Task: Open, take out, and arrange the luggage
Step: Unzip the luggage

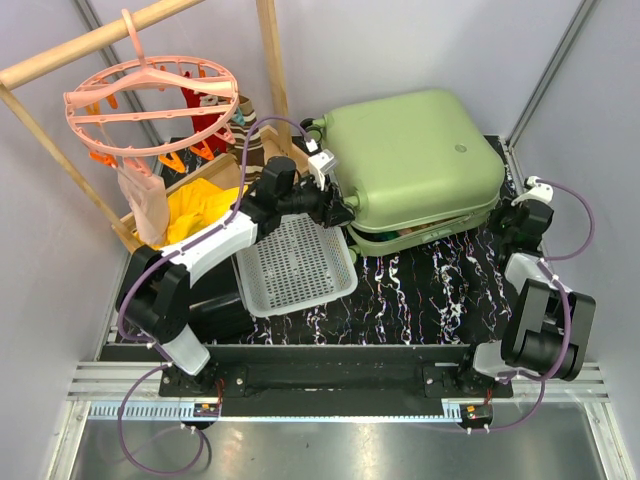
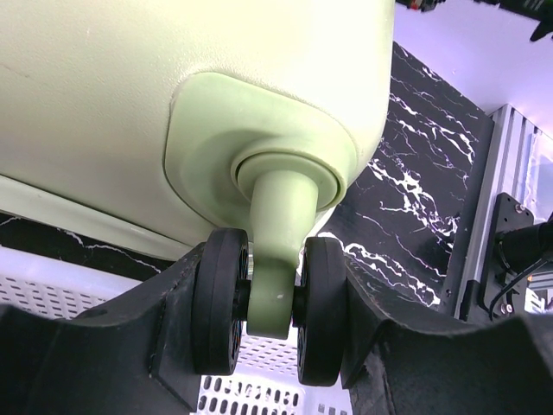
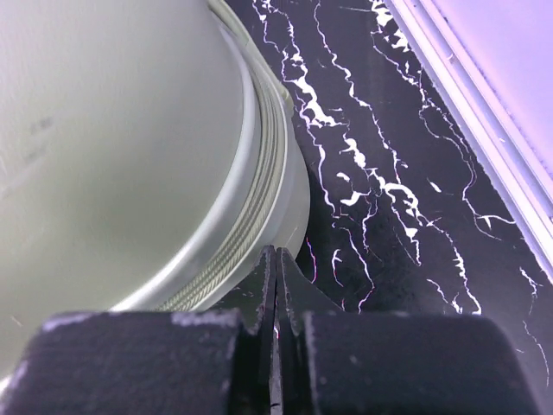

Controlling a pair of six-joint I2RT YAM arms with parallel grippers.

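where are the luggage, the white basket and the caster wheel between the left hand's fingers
luggage [image 1: 415, 150]: top view, middle of the green upper shell
white basket [image 1: 297, 265]: top view, bare perforated floor
caster wheel [image 2: 220, 303]: left wrist view, left black disc

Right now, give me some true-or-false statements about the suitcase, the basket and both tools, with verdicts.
1. The left tool clamps a wheel of the suitcase. True.
2. The right tool is wide open. False: it is shut and empty, beside the suitcase.
3. The basket holds clothes. False: it looks empty.
4. The suitcase lid is slightly ajar. True.
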